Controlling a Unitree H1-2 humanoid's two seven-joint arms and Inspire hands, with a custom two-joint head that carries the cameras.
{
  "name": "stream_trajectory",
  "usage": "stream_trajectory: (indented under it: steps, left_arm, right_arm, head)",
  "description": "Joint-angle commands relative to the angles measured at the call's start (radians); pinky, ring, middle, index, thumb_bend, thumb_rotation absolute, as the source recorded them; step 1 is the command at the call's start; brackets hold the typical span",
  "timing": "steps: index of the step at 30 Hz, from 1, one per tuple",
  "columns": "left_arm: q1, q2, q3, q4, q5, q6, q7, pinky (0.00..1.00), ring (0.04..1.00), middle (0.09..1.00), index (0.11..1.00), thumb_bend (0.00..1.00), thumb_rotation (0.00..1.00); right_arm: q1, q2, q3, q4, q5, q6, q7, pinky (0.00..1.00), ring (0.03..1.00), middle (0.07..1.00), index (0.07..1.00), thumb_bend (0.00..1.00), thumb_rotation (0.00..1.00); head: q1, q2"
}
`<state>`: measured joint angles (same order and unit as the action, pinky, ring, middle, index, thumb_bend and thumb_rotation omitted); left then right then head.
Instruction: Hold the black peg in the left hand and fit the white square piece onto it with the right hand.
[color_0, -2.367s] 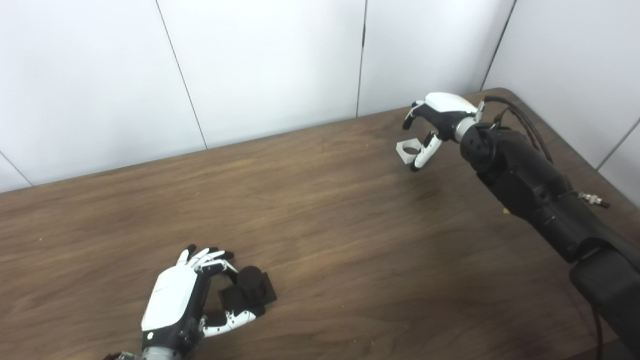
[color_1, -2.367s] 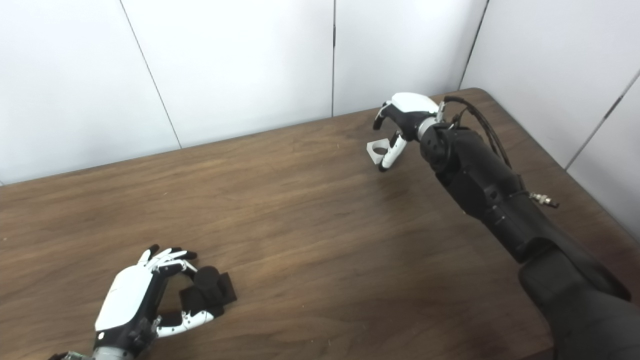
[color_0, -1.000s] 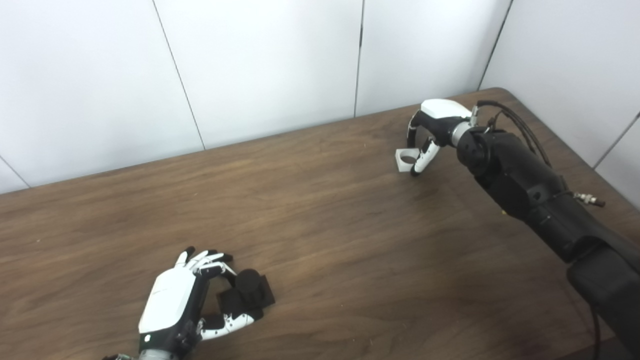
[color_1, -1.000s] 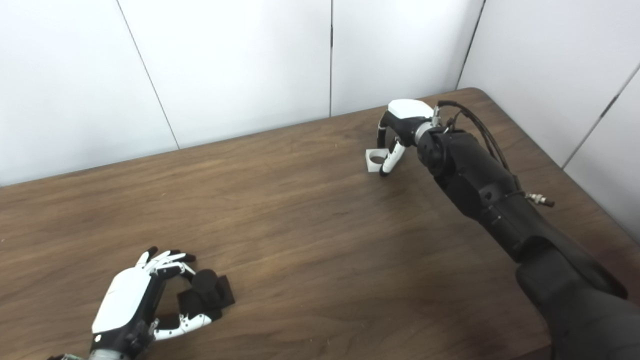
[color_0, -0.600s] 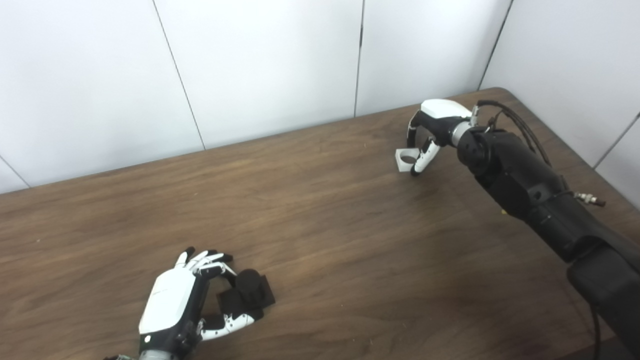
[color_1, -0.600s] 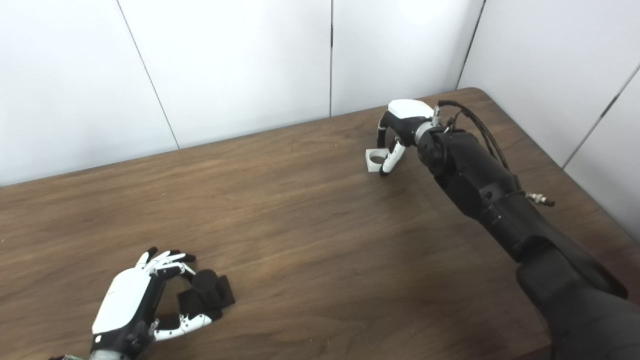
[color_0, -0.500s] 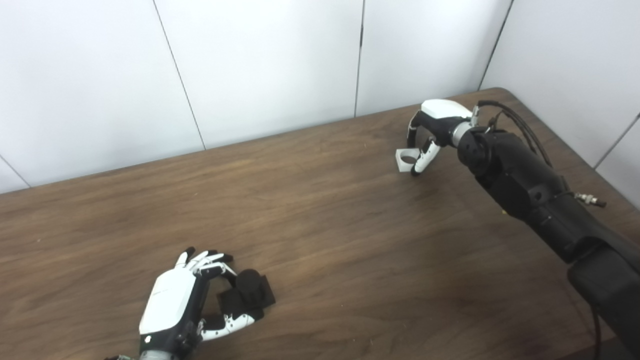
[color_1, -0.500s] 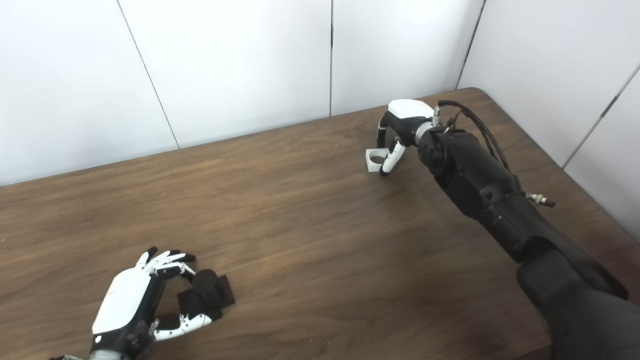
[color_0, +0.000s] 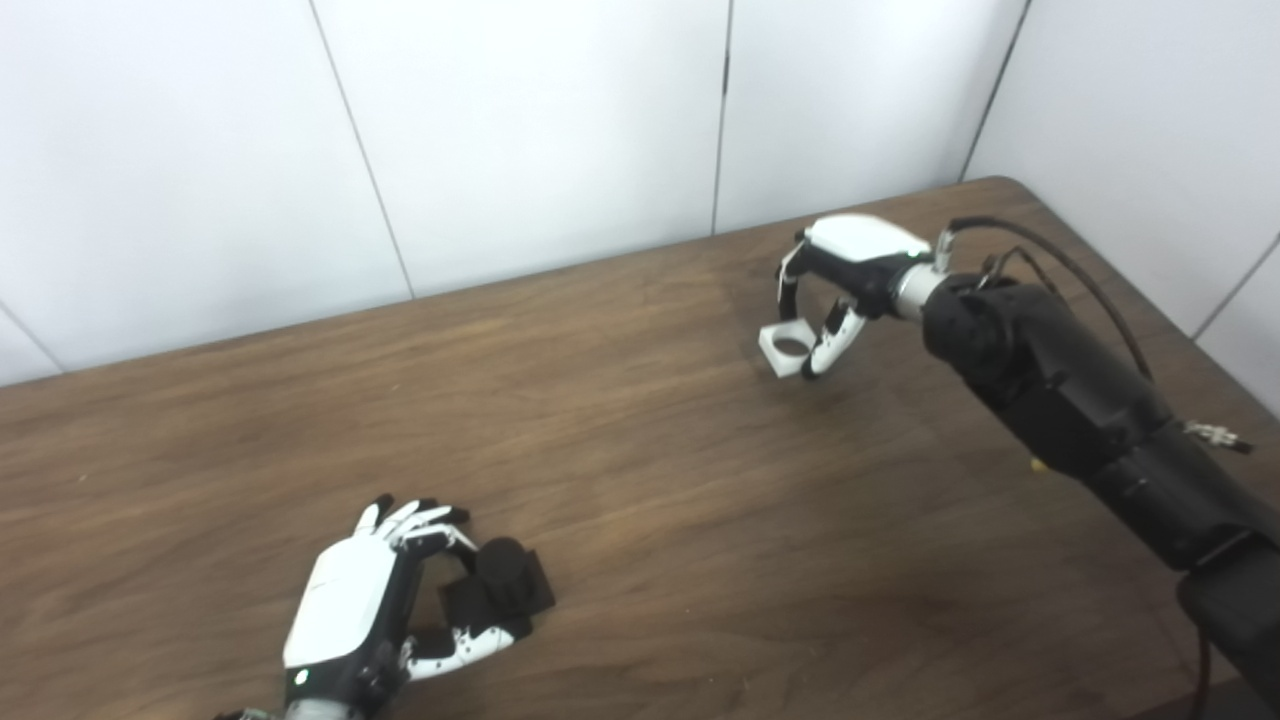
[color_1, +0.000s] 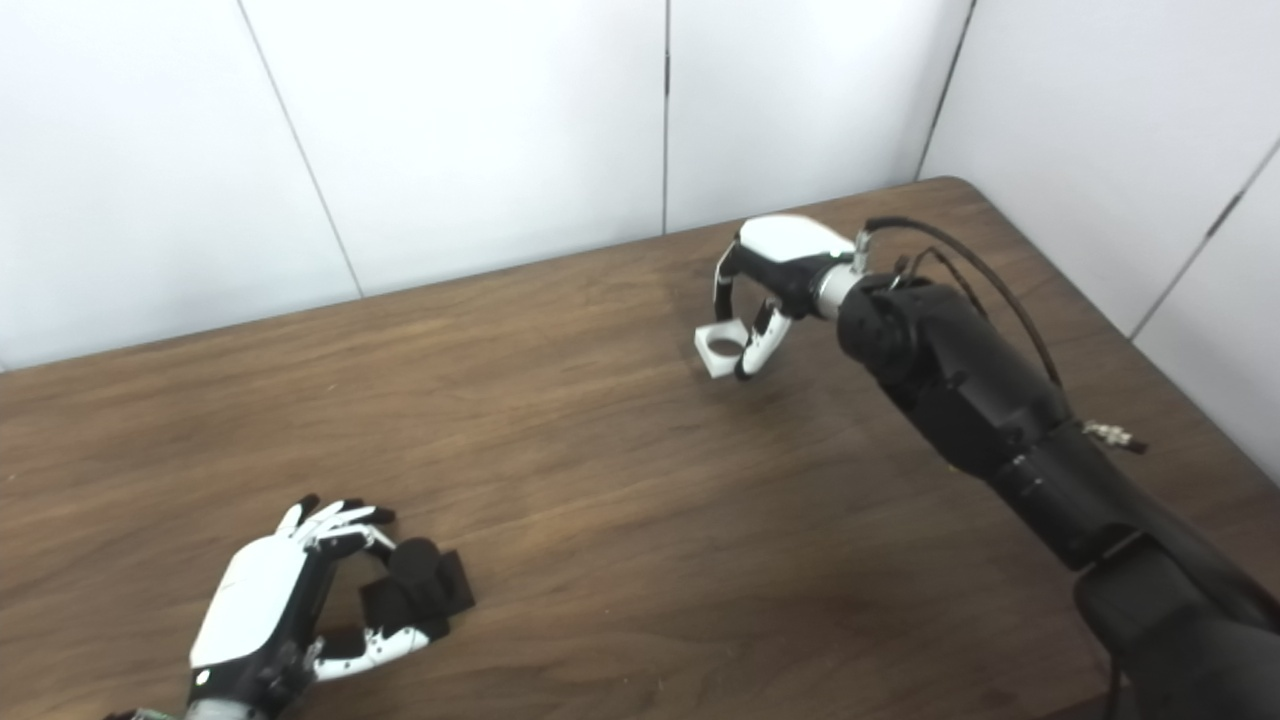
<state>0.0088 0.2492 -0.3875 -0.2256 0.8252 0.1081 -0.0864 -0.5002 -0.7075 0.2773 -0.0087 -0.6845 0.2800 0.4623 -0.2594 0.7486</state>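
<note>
At the near edge of the wooden table, the left hand lies low with its fingers and thumb curled about the black peg, which sits on the table's surface between them; whether they press it or merely surround it cannot be told. Farther across the table, toward its far right corner, the right hand pinches the white square piece between fingertips and thumb, holding it just above the wood.
</note>
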Motion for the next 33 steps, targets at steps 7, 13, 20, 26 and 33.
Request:
stream_trajectory:
  steps: [7, 13, 20, 26, 33]
  left_arm:
    - [0.025, -0.020, -0.032, 0.014, 0.045, 0.042, -0.059, 1.00, 0.894, 0.800, 0.487, 0.52, 0.05]
    - [0.020, -0.040, -0.044, 0.016, 0.061, 0.064, -0.062, 1.00, 0.898, 0.803, 0.487, 0.52, 0.05]
    - [0.011, -0.060, -0.059, 0.034, 0.073, 0.076, -0.057, 1.00, 0.905, 0.806, 0.487, 0.52, 0.05]
    - [0.003, -0.066, -0.071, 0.050, 0.077, 0.074, -0.046, 1.00, 0.911, 0.810, 0.487, 0.52, 0.05]
    - [-0.004, -0.077, -0.075, 0.062, 0.079, 0.083, -0.039, 1.00, 0.909, 0.807, 0.487, 0.52, 0.05]
  right_arm:
    - [0.006, -0.025, -0.035, -0.207, 0.006, -0.013, 0.077, 0.93, 0.974, 0.808, 0.484, 0.52, 0.13]
    - [0.002, -0.018, -0.025, -0.309, 0.025, -0.053, 0.136, 0.91, 0.973, 0.810, 0.484, 0.52, 0.13]
    - [-0.028, 0.029, 0.006, -0.424, 0.031, -0.061, 0.226, 0.88, 0.957, 0.802, 0.483, 0.52, 0.13]
    - [-0.059, 0.099, 0.039, -0.513, 0.045, -0.028, 0.325, 0.91, 0.970, 0.799, 0.483, 0.52, 0.13]
    - [-0.062, 0.174, 0.072, -0.557, 0.025, -0.035, 0.359, 0.91, 0.956, 0.789, 0.483, 0.52, 0.13]
  head:
    - [0.078, 0.013]
    - [0.145, 0.024]
    - [0.200, 0.033]
    - [0.217, 0.040]
    - [0.214, 0.045]
